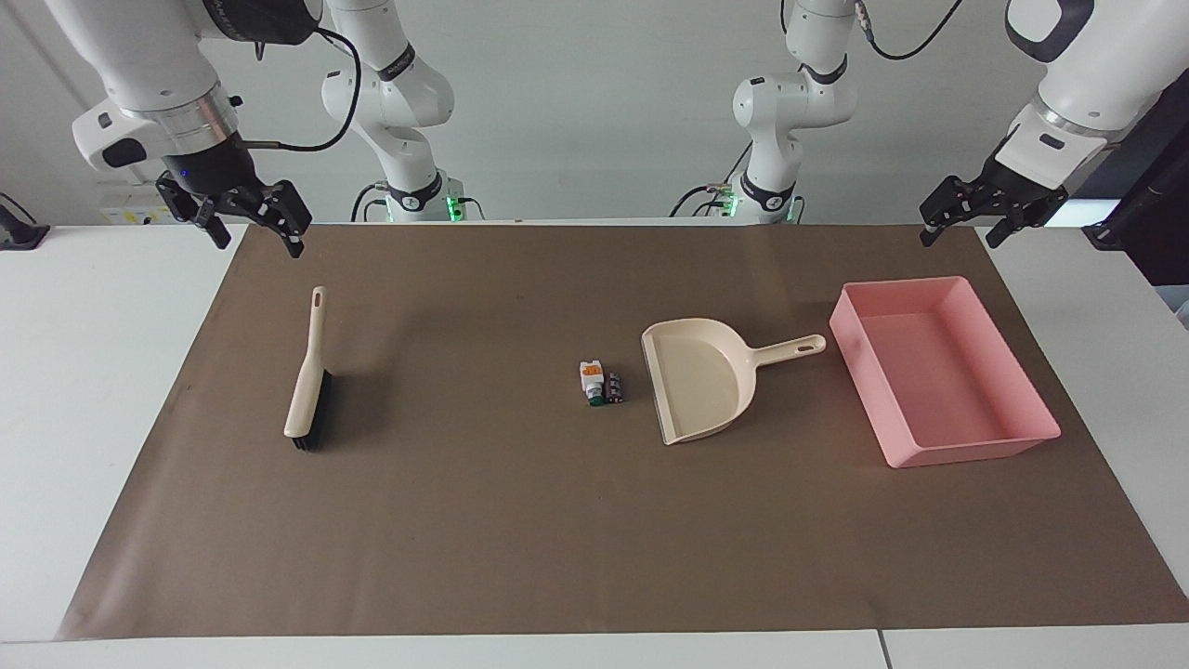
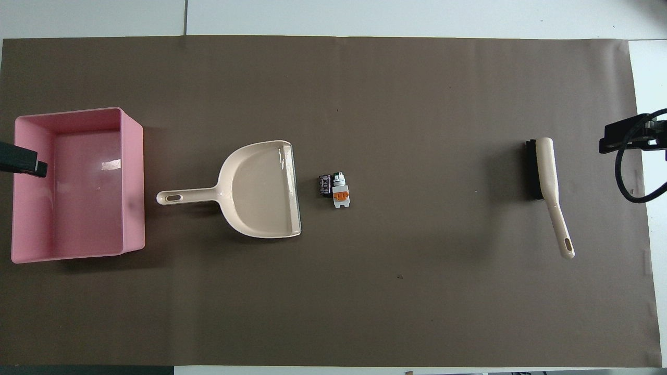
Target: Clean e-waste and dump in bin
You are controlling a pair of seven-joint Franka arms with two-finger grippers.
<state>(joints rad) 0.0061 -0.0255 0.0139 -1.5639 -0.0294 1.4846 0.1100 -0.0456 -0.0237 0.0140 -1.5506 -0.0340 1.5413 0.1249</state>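
Observation:
The e-waste lies side by side mid-mat: a white block (image 1: 592,378) (image 2: 341,196) with orange and green marks, and a dark cylinder (image 1: 614,387) (image 2: 324,186). A cream dustpan (image 1: 701,376) (image 2: 260,190) lies beside them with its mouth toward them and its handle toward the pink bin (image 1: 856,355) (image 2: 134,177), which stands empty at the left arm's end. A cream brush (image 1: 307,381) (image 2: 548,174) with black bristles lies at the right arm's end. My right gripper (image 1: 255,232) hangs open and empty over the mat's edge near the brush. My left gripper (image 1: 963,232) hangs open and empty near the bin.
A brown mat (image 1: 483,520) covers most of the white table. Both arm bases stand at the table's robot edge. A black cable loops by the right gripper in the overhead view (image 2: 633,195).

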